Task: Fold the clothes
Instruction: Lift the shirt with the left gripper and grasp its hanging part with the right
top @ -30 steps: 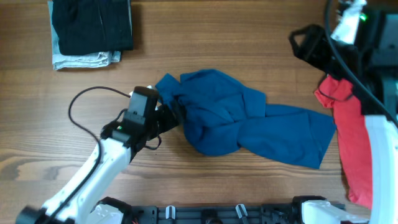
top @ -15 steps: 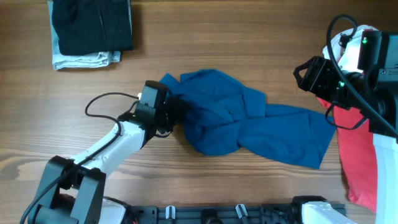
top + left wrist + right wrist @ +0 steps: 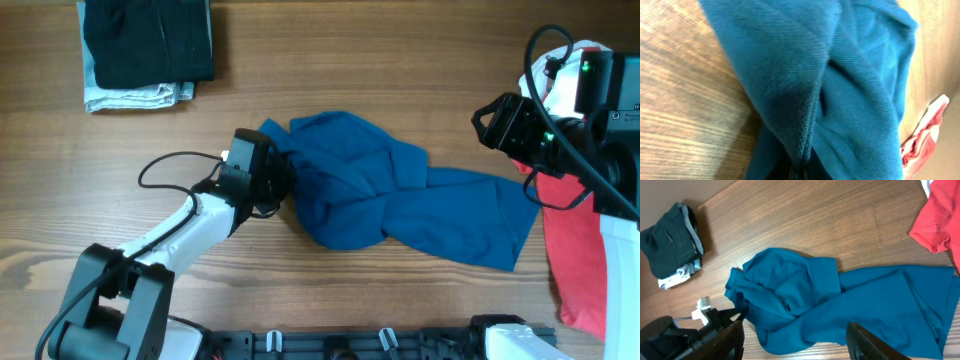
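The shirt (image 3: 400, 200) is showing plain deep blue, the T-shirt (image 3: 572, 235) red, the folded stack (image 3: 150, 40) black over pale grey, and the table (image 3: 400, 60) brown with darker grain.

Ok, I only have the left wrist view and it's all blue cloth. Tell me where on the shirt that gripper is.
Observer: The left gripper is shut on the far left edge of the blue shirt, which lies crumpled, not spread flat.
Operator: Now give me the right arm.
Observer: The right gripper is open and holds nothing. It hangs above the table near the shirt's right end, by the red garment.
Operator: Say what else is out there.
Observer: A folded stack, dark cloth on lighter, sits at the far left corner, apart from the shirt.
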`<state>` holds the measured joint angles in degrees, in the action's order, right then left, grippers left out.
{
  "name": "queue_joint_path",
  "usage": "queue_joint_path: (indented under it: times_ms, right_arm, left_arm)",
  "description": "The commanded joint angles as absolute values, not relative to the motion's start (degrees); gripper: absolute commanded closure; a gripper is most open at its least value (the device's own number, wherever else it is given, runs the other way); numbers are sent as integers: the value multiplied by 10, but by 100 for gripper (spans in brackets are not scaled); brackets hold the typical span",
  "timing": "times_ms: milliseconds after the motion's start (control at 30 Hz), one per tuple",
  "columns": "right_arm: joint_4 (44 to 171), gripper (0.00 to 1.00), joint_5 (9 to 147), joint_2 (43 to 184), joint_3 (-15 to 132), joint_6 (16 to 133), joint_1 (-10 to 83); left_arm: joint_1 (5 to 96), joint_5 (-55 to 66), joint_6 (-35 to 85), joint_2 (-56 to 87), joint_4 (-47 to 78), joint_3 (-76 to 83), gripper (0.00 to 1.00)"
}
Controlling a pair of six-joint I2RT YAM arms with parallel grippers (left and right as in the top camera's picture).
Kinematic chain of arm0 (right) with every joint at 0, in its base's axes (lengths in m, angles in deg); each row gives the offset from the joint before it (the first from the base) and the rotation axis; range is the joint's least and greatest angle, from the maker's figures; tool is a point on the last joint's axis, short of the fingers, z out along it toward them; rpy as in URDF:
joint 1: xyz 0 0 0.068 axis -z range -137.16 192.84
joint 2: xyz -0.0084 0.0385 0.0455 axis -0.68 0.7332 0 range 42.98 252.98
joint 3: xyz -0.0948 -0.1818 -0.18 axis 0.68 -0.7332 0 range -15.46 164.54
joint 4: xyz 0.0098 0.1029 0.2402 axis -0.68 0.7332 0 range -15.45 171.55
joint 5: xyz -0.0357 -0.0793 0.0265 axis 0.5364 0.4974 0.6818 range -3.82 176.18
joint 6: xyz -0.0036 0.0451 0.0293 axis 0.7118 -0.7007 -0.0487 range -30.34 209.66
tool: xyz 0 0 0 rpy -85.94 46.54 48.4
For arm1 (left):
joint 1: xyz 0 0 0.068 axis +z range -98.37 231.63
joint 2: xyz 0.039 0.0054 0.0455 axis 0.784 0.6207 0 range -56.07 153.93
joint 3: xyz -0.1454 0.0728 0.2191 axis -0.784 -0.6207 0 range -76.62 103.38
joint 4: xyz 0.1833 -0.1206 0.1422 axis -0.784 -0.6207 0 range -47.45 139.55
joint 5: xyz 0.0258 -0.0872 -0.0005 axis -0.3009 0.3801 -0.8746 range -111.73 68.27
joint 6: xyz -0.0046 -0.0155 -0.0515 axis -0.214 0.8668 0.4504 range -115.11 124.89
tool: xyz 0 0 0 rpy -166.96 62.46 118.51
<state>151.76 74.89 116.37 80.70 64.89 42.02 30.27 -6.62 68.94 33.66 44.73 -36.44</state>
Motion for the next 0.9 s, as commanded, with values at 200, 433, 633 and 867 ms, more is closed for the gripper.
queue_joint_path:
  times_ms: [200, 433, 633, 867]
  right_arm:
    - [1510, 34, 639, 1164, 761, 640, 421]
    - [1344, 34, 467, 1178, 608, 516, 365]
    - [1020, 29, 522, 1193, 464, 475, 206]
    - [984, 31, 616, 1167, 464, 717, 181]
  left_arm:
    - [306, -126, 584, 127, 280, -128, 96]
    - [306, -186, 576, 77, 271, -104, 96]
    - [319, -199, 562, 76, 301, -14, 96]
    - [320, -222, 533, 76, 263, 76, 96]
